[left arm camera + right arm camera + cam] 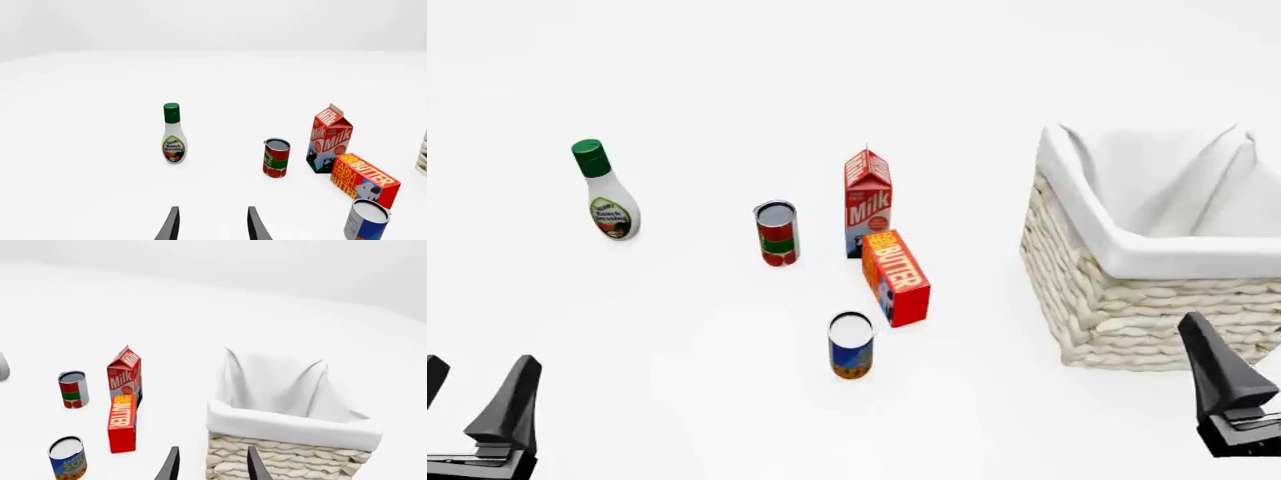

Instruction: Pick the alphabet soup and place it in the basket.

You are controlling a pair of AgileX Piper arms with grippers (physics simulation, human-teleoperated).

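Nearest, both grippers sit low at the front edge of the white table [694, 400], well apart from every object. Seen from the front, the left gripper [474, 405] shows dark, wedge-shaped fingers; its wrist camera shows two tapered black fingertips [172, 225] spread with bare table between them, holding nothing. The right gripper [1228, 385] shows one angular dark finger in the front view, and its wrist camera shows its fingertips [171, 466] likewise parted and empty, pointing at the basket's wall.

Just beyond them the alphabet soup [851, 345] stands upright on the table, a small smooth cylinder with a flat silver-white lid, a dark blue upper label and an orange-brown lower band. It is free of both grippers, left of the basket and near the butter box.

Next comes the butter box [896, 277], a red rectangular carton lying at an angle, close in front of the upright, gable-topped milk carton [868, 203]. Left of the milk stands a red-and-green can [777, 232].

To the right sits the basket [1094, 300], square, of knobbly cream woven wicker, its soft white cloth lining folded over the rim.

Farthest left stands a glossy ranch dressing bottle [605, 192], white-bodied with a green cap.
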